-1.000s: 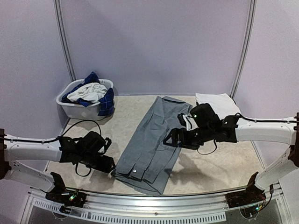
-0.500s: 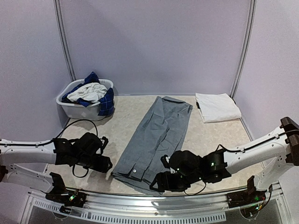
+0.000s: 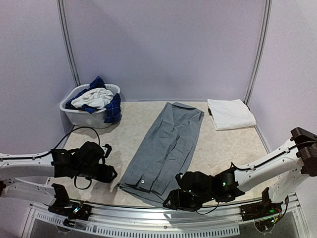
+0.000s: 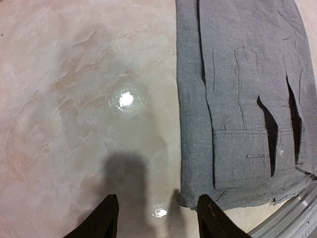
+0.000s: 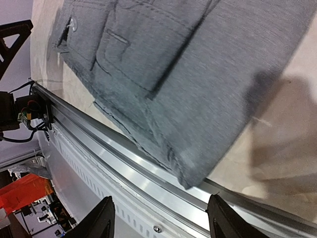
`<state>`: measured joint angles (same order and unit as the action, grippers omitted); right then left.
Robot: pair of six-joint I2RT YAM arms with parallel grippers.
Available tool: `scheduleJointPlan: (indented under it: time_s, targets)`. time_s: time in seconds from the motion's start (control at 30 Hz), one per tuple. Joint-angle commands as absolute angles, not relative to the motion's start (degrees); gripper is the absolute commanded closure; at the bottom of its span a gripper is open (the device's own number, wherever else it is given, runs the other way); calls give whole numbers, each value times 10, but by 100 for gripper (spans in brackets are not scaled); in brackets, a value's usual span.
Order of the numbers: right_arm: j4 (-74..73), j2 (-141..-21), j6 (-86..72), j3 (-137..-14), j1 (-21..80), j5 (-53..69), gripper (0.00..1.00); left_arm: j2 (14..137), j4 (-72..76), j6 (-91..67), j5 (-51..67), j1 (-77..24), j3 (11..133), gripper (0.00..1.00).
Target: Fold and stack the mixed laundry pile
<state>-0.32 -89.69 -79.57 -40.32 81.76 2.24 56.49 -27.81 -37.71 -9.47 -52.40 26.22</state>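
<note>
Grey shirt (image 3: pixel 166 144): folded lengthwise into a long strip. It lies slantwise across the middle of the table (image 3: pixel 233 153), collar end toward the far edge and cuffed end at the near edge. The near corner hangs just over the metal rail (image 5: pixel 124 173) that runs along the near edge. You can see a button and a cuff on the near end.

White folded piece (image 3: pixel 230 114): flat at the far right corner, well apart from the shirt.

Basket (image 3: pixel 81 118): at the far left corner. A blue plaid cloth (image 3: pixel 114 106) hangs over its rim and a white cloth (image 3: pixel 94 99) is heaped inside.

Left gripper (image 4: pixel 157 203): low over bare table near the near left corner, just beside the left edge of the shirt's near end. Your left wrist view shows both fingers (image 4: pixel 106 218) set apart with tabletop and a corner of the shirt between them. The jaws stand moderately wide and hold nothing. The shirt's corner lies just beside the right-hand finger; you cannot tell whether they touch.

Right gripper (image 5: pixel 159 203): low at the near edge, at the shirt's near corner. In your right wrist view the fingers (image 5: pixel 101 220) stand wide, pointing at that corner. The cloth lies ahead of the tips, not between them, so nothing is gripped. The rail crosses under the gap.
</note>
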Motion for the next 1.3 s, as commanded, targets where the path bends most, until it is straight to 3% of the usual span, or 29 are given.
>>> scheduleJointPlan:
  time_s: [0.0,0.37,0.7,0.93,1.27]
  targets:
    - [1,-925,-783,-422,817,16,37,556,-281,-380,-101,-533,254,45]
    - [8,-964,-780,-416,808,15,57,555,-276,-380,-100,-533,252,46]
    - [19,-967,-762,-401,798,3,98,555,-274,-376,-93,-533,253,46]
    - [29,-975,-749,-375,796,10,99,570,-275,-367,-70,-534,259,46]
    - [-67,-848,-731,-283,796,3,99,577,-286,-369,-24,-569,268,45]
